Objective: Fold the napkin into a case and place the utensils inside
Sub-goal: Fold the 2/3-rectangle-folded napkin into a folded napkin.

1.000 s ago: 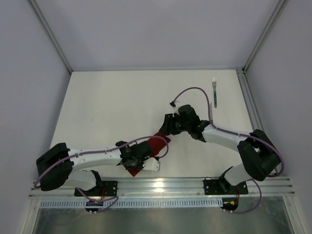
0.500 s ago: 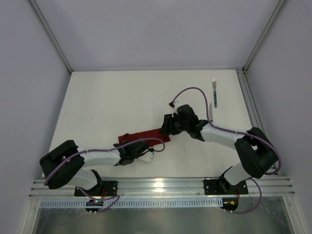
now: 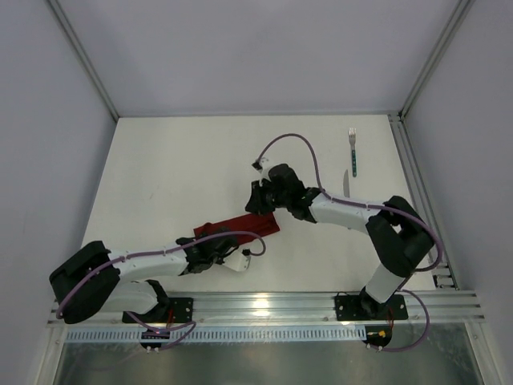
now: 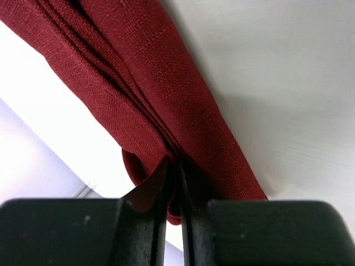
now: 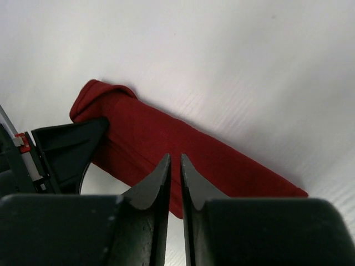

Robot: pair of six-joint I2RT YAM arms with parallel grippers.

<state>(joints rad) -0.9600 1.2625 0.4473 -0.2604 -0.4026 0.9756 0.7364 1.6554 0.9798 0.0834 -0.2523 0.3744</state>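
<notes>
Left wrist view shows the left hand (image 4: 173, 164) pinching napkin (image 4: 166, 83) folds, which overhead hides. Right hand (image 5: 174, 160) is nearly closed over the napkin, grip unclear. Overhead only: fork (image 3: 352, 146) well beyond it.

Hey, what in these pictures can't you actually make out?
- Knife: top view, its near end runs under the right arm.
- Napkin: top view, left end covered by the left gripper; left wrist view, cropped by the frame.
- Right gripper: right wrist view, its own fingertips hide any contact with the napkin.
- Fork: top view, tines too small to count.
</notes>
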